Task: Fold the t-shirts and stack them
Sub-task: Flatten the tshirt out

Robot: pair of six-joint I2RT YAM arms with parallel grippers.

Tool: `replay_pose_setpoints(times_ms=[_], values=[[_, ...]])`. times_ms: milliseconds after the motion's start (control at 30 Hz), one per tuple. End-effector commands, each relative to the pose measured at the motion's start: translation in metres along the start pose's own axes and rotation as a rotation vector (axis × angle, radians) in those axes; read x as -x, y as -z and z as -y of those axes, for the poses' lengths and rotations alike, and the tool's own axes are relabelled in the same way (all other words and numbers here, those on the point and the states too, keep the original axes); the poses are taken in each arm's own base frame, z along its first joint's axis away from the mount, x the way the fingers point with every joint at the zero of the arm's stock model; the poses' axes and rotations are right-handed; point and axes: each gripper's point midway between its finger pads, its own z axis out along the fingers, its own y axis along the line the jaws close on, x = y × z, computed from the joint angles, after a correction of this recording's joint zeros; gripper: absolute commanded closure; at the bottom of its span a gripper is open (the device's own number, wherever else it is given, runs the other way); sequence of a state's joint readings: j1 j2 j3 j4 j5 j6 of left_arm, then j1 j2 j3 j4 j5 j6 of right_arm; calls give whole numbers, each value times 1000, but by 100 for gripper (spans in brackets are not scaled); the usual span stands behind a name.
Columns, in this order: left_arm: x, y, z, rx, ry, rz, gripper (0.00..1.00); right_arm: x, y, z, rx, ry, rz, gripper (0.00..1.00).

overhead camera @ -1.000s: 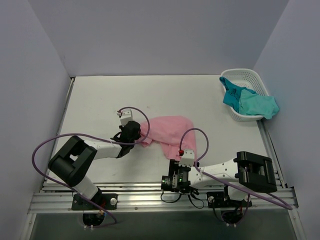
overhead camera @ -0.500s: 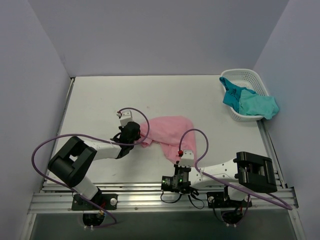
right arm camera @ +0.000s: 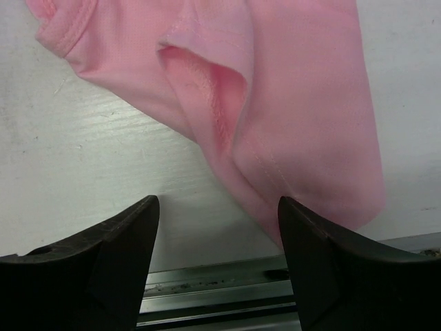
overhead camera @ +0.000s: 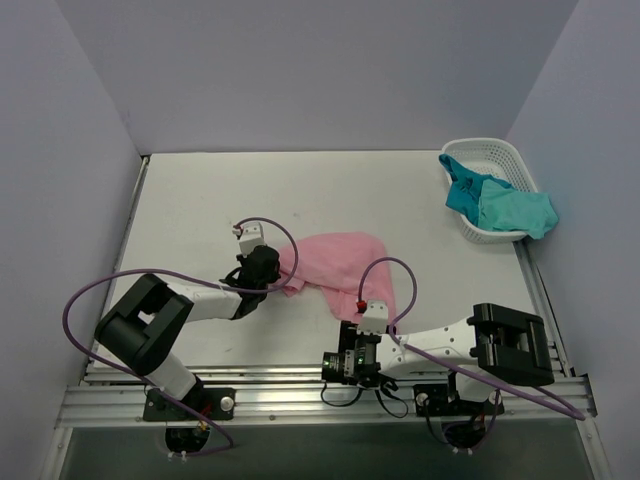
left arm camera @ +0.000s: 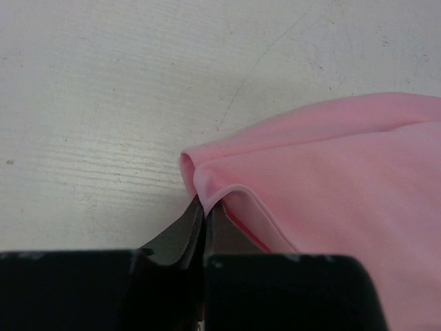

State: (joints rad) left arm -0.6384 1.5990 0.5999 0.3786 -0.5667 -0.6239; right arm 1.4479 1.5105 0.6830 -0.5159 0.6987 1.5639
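Your left gripper point(left arm camera: 205, 210) is pinched fully closed, and its two black fingers point(left arm camera: 176, 238) meet on a folded edge of the pink t-shirt point(left arm camera: 331, 186); you can see the fabric's rolled lip disappear between the tips, so that edge is held. From above, the left gripper point(overhead camera: 272, 275) sits at the left-hand corner of the pink t-shirt point(overhead camera: 335, 262), which lies bunched and partly folded over itself near the middle of the white table point(overhead camera: 200, 200), closer to the near edge than the far one. Your right gripper point(right arm camera: 219, 207) stands with its jaws wide apart and has hold of nothing. Its two dark fingers point(right arm camera: 117, 241) frame the shirt's near corner: the seamed fold of pink cloth point(right arm camera: 296, 103) comes down between them, reaching close beside the right-hand finger, while bare table shows in front of the left-hand one. You cannot tell from the wrist view whether that finger touches the hem. The metal rail point(right arm camera: 207, 289) at the table's near edge runs just beneath the tips. In the overhead view the right gripper point(overhead camera: 355, 328) lies low at the shirt's near right corner. The teal and turquoise t-shirts point(overhead camera: 500, 205) are well apart from both grippers, heaped in the white basket point(overhead camera: 480, 145) at the far right, one draped over its rim
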Motion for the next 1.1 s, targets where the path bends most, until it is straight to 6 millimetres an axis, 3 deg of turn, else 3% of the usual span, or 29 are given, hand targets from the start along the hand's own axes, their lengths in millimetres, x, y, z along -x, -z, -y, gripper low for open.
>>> replay_pose_setpoints(times_ms=[0, 267, 400, 567, 767, 833, 867, 967, 1067], values=[[15, 0, 5, -20, 43, 49, 98, 13, 7, 6, -37, 17, 36, 32], [12, -3, 7, -24, 48, 46, 98, 26, 14, 5, -46, 35, 52, 32], [10, -6, 6, -19, 45, 43, 98, 17, -1, 20, -77, 3, 7, 32], [9, -6, 7, -25, 49, 41, 98, -1, -20, 20, -19, -99, -106, 34], [9, -8, 5, -21, 43, 40, 98, 1, -29, 23, -30, -138, -107, 36], [9, -9, 4, -20, 43, 40, 98, -2, -31, 20, -22, -131, -112, 48], [9, -9, 3, -18, 41, 39, 98, -2, -31, 15, -10, -136, -116, 62], [8, -11, 2, -16, 40, 37, 98, -5, -33, 12, -12, -116, -123, 85], [7, -12, 1, -14, 40, 34, 98, -9, -36, 11, -13, -102, -132, 96]])
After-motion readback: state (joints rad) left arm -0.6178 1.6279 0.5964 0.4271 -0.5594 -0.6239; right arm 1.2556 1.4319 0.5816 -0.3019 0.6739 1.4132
